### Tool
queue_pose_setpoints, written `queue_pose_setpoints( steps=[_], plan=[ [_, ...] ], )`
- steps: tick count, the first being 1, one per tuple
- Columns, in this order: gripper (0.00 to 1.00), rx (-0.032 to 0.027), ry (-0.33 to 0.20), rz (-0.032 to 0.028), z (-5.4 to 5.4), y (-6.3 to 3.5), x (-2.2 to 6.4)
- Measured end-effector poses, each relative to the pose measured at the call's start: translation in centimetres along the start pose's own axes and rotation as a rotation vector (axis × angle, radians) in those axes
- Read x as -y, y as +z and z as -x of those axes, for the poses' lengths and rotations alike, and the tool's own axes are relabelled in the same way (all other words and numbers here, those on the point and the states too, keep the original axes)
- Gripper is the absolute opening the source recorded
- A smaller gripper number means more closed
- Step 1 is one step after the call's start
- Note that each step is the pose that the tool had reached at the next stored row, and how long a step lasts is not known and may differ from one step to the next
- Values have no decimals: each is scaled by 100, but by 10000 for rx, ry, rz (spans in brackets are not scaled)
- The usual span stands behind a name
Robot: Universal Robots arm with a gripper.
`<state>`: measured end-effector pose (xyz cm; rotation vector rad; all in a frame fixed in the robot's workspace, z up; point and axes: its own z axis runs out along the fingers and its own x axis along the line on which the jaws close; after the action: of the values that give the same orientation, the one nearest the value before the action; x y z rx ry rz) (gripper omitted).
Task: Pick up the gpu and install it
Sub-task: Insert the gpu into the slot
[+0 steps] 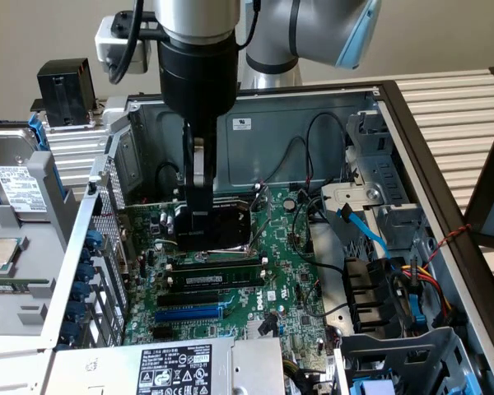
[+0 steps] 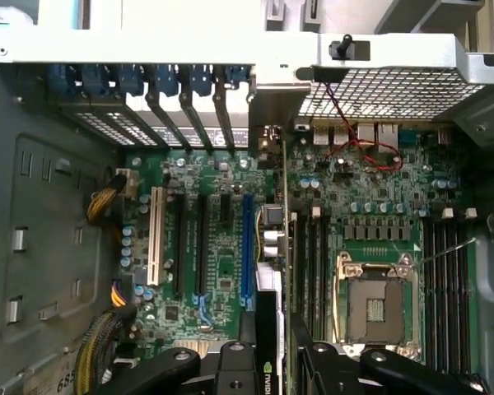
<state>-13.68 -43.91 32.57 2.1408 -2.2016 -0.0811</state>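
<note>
The gpu [image 2: 268, 325] stands on edge between my fingers, its black shroud and green board edge running up to the silver end bracket [image 2: 276, 115] near the case's rear panel. My gripper [image 2: 273, 370] is shut on it. In the exterior view my gripper [image 1: 199, 216] reaches straight down into the open computer case [image 1: 379, 123], with the gpu [image 1: 184, 224] as a dark block at its tip, over the green motherboard [image 1: 288, 271]. The card sits in line between the blue expansion slot [image 2: 248, 247] and the memory slots [image 2: 313, 263]. How high it is above the board I cannot tell.
An open CPU socket [image 2: 379, 309] lies beside the memory slots. Blue slot clips [image 2: 148, 82] line the rear panel. Memory sticks [image 1: 214, 280], a power supply [image 1: 173, 366] and cabled drive bays [image 1: 379, 280] crowd the case. A grey hard drive [image 1: 16, 189] lies outside on the exterior view's left.
</note>
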Motion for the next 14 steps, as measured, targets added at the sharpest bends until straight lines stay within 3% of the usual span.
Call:
queue_pose_setpoints(
  steps=[14],
  plan=[
    [27, 17, -8, 69, -124, 256, 8]
  ],
)
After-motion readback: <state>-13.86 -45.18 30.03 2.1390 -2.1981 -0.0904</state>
